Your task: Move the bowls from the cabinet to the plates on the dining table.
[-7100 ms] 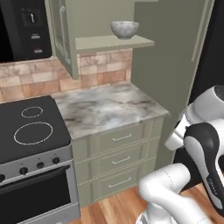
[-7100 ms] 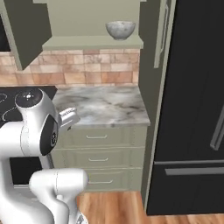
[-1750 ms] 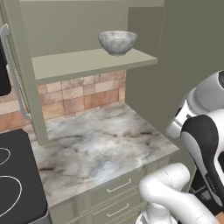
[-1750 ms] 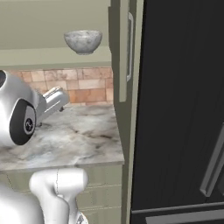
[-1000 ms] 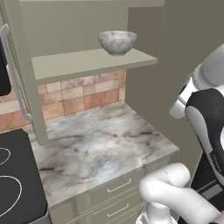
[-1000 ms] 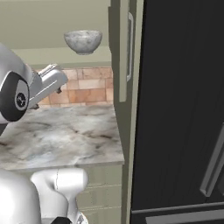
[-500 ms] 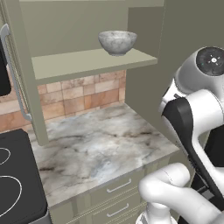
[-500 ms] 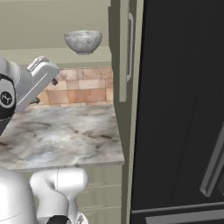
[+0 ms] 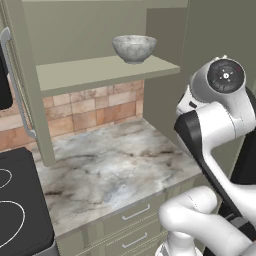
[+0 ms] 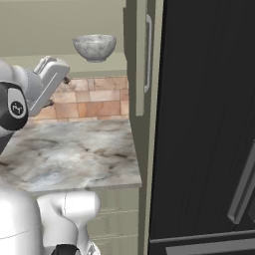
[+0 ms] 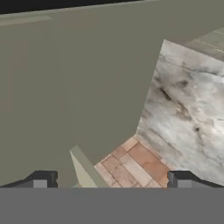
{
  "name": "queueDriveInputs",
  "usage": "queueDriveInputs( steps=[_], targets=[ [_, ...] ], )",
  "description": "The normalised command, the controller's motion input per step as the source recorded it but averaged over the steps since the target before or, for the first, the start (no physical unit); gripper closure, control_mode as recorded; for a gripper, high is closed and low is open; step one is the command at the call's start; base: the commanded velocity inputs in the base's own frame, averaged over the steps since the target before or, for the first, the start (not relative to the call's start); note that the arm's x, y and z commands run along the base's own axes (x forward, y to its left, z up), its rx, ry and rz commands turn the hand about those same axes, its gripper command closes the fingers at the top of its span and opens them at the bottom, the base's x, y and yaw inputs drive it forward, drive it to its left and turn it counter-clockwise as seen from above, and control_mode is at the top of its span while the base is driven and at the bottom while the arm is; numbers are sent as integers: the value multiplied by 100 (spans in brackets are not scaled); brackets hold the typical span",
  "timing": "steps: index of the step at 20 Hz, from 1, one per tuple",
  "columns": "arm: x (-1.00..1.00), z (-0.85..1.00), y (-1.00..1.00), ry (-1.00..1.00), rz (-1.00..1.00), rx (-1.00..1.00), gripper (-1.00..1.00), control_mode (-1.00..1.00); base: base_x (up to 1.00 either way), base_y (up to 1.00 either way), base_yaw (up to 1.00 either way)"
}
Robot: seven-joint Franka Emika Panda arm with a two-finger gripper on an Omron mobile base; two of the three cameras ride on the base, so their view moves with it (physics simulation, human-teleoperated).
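A mottled grey bowl [image 9: 133,47] [image 10: 94,46] stands upright on the shelf [image 9: 100,70] of the open sage-green cabinet [image 10: 133,60]. My gripper [image 10: 63,78] hangs below and left of the bowl in the right base view, in front of the shelf's edge and above the counter, apart from the bowl. In the hand view my gripper [image 11: 111,181] is open, its fingertips [image 11: 41,179] wide apart with nothing between them, facing the tall green side panel by the brick backsplash [image 11: 135,162]. The plates and the dining table are out of view.
The cabinet's doors stand open, one at the left with a silver bar handle [image 9: 12,85], one at the right [image 10: 148,52]. A marble counter [image 9: 115,175] lies below, with a black stove [image 9: 15,215] to its left, green drawers [image 9: 135,212] under it and a black fridge [image 10: 209,124] at the right.
The base drove closer to the cabinet and then stood still. Over the last second the arm has swung upward, lifting the hand towards the shelf. The bowl has not moved.
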Motion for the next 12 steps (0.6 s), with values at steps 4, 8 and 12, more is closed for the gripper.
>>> queueDriveInputs(
  steps=[4, 8, 12],
  targets=[
    [41, 29, -3, 0, 5, -1, -100, -100, 0, 0, 0],
    [30, 27, 0, 0, 3, 0, -100, -100, 0, 0, 0],
    [30, 15, 0, 0, 2, -4, -100, -100, 0, 0, 0]
  ],
)
